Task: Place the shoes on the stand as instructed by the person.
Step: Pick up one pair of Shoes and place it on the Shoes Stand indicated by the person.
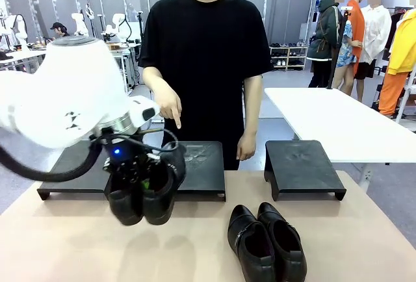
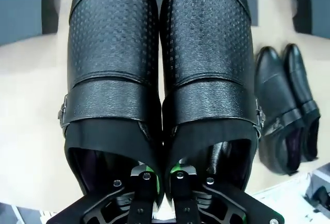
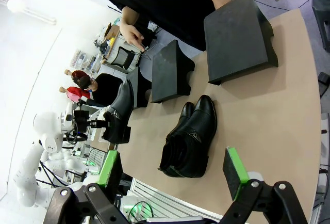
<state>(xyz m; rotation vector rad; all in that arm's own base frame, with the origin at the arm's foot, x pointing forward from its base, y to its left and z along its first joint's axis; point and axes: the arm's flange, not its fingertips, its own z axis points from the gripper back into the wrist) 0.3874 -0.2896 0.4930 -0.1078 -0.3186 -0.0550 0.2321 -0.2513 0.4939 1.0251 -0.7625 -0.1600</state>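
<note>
My left gripper [image 1: 140, 177] is shut on a pair of glossy black shoes [image 1: 144, 196], held toes-forward a little above the table in front of the stands. In the left wrist view its fingers [image 2: 147, 180] pinch the two inner walls of that pair [image 2: 160, 74] together. A second pair of shoes [image 1: 266, 243] lies on the table at the near right, also seen as a pair [image 3: 188, 139] below my right gripper [image 3: 172, 157], which is open and empty. The person [image 1: 201, 54] stands at the far side and points a hand [image 1: 170, 108] down toward the middle stand [image 1: 203, 164].
Three black stands line the table's far edge: the left one [image 1: 71, 165], the middle one, and the right one [image 1: 302, 165]. The person's other hand [image 1: 246, 147] hangs by the table edge. A white table [image 1: 338, 116] stands behind at right.
</note>
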